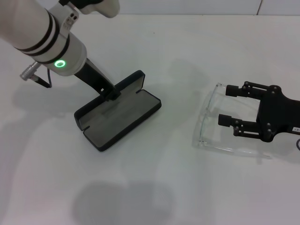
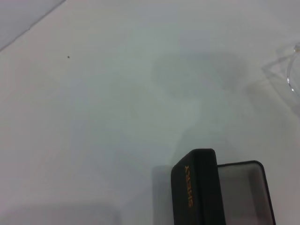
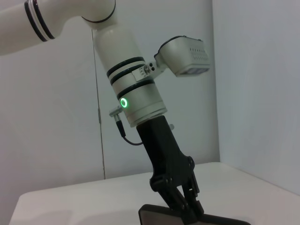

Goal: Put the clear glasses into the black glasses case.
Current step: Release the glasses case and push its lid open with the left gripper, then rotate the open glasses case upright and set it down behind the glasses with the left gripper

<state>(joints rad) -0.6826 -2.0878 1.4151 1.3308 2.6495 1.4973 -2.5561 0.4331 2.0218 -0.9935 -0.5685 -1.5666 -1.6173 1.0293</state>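
Note:
The black glasses case (image 1: 123, 115) lies open left of centre, grey lining up, its lid raised along the far edge. My left gripper (image 1: 111, 95) reaches down from the upper left and is shut on that lid. The right wrist view shows the left gripper (image 3: 187, 208) pinching the top edge of the case (image 3: 157, 216). In the left wrist view the lid's outside with orange lettering (image 2: 194, 187) shows. The clear glasses (image 1: 205, 123) lie on the table at the right, lenses toward the case. My right gripper (image 1: 228, 105) is open, its fingers between the temple arms.
A white table (image 1: 154, 187) carries everything. A strip of bare surface separates the case from the glasses. The left arm's white forearm with its green ring light (image 1: 60, 63) hangs over the table's far left. The table's back edge (image 1: 187, 14) runs along the top.

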